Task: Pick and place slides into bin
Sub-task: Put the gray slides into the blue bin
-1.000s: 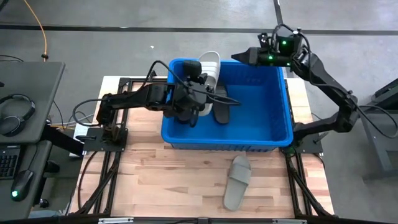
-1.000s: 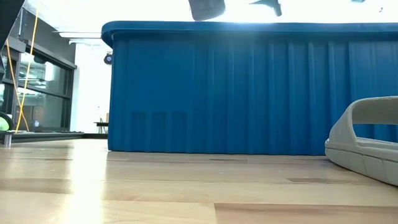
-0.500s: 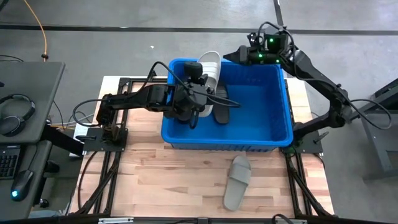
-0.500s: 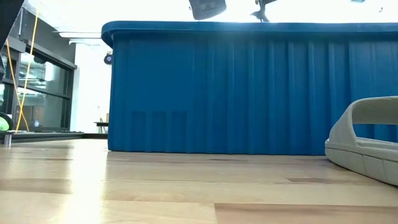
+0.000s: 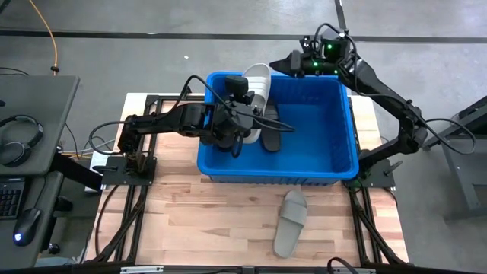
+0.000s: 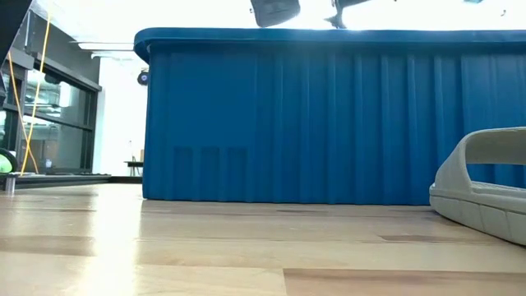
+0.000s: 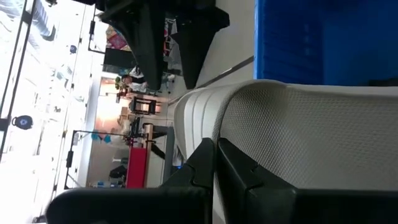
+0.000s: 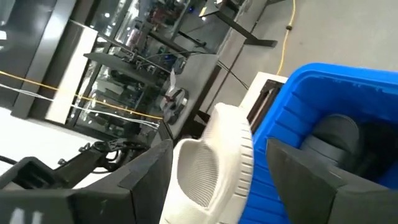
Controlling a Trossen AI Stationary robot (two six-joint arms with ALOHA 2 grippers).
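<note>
A light grey slide (image 5: 258, 79) stands on end above the far left part of the blue bin (image 5: 335, 164). My left gripper (image 5: 242, 93) is shut on it, reaching in over the bin's left wall. My right gripper (image 5: 278, 66) hovers open at the bin's far rim. In the right wrist view its fingers stand on either side of the slide (image 8: 214, 163), and I see no touch. A black slide (image 5: 272, 128) lies on the bin's floor. Another grey slide (image 5: 291, 222) lies sole down on the table in front of the bin. My left gripper pinches a thin edge of the light grey slide (image 7: 215, 163) between its two fingers, beside the ribbed rim (image 7: 189, 118) and the textured face (image 7: 298, 137). The fingers come nearly level from the table's left. The slide stands up past them, lifted above the bin's floor.
The bin fills the middle of the wooden table (image 5: 213, 221); its near wall (image 6: 329, 123) blocks most of the low view, with the loose grey slide (image 6: 485, 193) at its right. Bare table lies in front of the bin. A desk with headphones (image 5: 19, 137) stands left.
My right gripper has moved toward the table's left along the bin's far rim and slightly down, closing in on the held light grey slide, and has stayed open. The left gripper and its slide have kept still.
</note>
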